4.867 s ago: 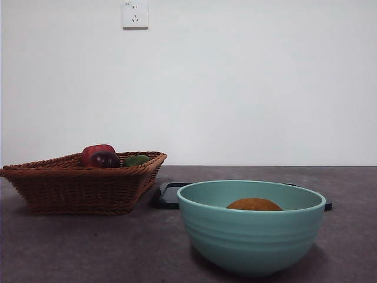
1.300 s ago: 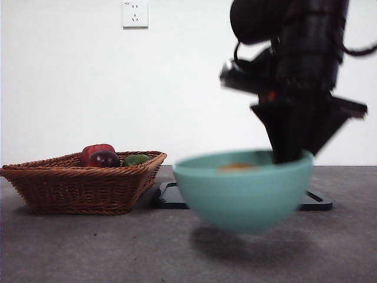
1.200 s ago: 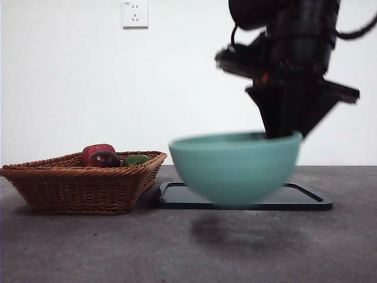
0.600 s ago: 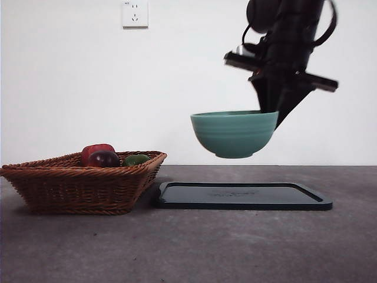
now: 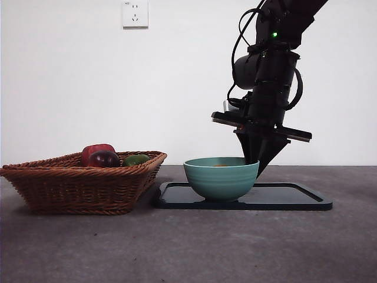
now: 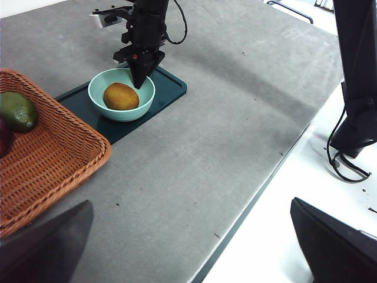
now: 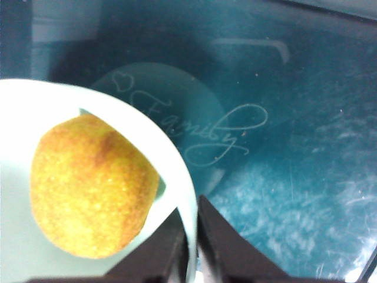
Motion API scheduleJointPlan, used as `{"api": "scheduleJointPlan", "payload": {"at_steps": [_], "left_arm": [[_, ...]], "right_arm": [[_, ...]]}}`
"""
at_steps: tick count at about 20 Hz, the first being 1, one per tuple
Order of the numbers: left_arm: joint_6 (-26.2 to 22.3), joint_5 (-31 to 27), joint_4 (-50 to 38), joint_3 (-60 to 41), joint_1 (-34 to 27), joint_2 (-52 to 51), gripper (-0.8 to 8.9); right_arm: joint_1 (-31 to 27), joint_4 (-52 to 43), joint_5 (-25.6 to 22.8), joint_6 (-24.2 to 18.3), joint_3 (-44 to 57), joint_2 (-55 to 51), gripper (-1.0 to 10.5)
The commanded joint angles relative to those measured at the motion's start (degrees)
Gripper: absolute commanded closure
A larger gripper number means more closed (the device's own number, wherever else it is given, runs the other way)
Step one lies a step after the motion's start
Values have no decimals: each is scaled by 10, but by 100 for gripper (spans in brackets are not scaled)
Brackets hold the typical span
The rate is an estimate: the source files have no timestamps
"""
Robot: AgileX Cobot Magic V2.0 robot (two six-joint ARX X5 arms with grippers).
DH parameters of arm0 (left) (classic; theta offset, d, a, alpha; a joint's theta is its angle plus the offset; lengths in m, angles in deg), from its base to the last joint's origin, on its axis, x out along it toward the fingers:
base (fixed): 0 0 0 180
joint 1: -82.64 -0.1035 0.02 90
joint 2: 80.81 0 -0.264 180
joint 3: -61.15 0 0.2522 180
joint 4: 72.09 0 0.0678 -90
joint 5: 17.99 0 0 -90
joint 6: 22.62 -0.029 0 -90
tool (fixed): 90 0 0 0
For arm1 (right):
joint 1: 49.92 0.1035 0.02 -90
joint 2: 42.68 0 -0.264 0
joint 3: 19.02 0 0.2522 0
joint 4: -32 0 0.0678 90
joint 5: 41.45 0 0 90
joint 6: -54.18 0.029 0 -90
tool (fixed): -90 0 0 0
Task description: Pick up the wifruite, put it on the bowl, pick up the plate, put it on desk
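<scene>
Front view: bowl [image 5: 221, 178], airborne half a second ago, now sits on the dark tray [image 5: 294, 199] beside the basket [image 5: 76, 180]; placement looks nearly done.

Left wrist view: wifruite [image 6: 121, 96] lies inside the bowl; left gripper idle, fingers spread wide.

Right wrist view: right gripper [image 7: 189, 239] fingers pinch the bowl rim, release not yet made.

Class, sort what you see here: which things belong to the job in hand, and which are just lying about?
Job in hand:
fruit
bowl
tray
desk
right gripper, clamped on the bowl's rim

Lying about:
basket
red fruit
green fruit
wall socket
left gripper, waiting
</scene>
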Motion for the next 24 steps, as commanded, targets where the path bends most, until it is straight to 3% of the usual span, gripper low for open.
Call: {"api": "scheduleJointPlan", "payload": {"at_steps": [1, 2, 5, 7, 9, 12, 13, 16, 24], "left_arm": [[1, -3, -7, 5, 6, 1, 283], [1, -3, -7, 5, 6, 1, 283], [1, -3, -7, 5, 6, 1, 283], [1, -3, -7, 5, 6, 1, 283], [1, -3, -7, 5, 6, 1, 283], [1, -3, -7, 5, 6, 1, 283], [0, -3, -9, 5, 6, 1, 283], [0, -3, -11, 5, 6, 1, 283], [0, -3, -19, 5, 6, 1, 283]], "right_arm": [[4, -5, -5, -14, -16, 17, 938], [4, -5, -24, -14, -16, 17, 905], [3, -6, -43, -14, -16, 15, 537], [-1, -3, -44, -18, -16, -9, 459], [-9, 4, -53, -24, -16, -62, 456], [-11, 51, -118, -47, -16, -183, 434], [-7, 72, -138, -47, -16, -231, 380], [20, 134, -181, -49, -16, -353, 377], [141, 206, -175, -27, 28, -557, 378]]}}
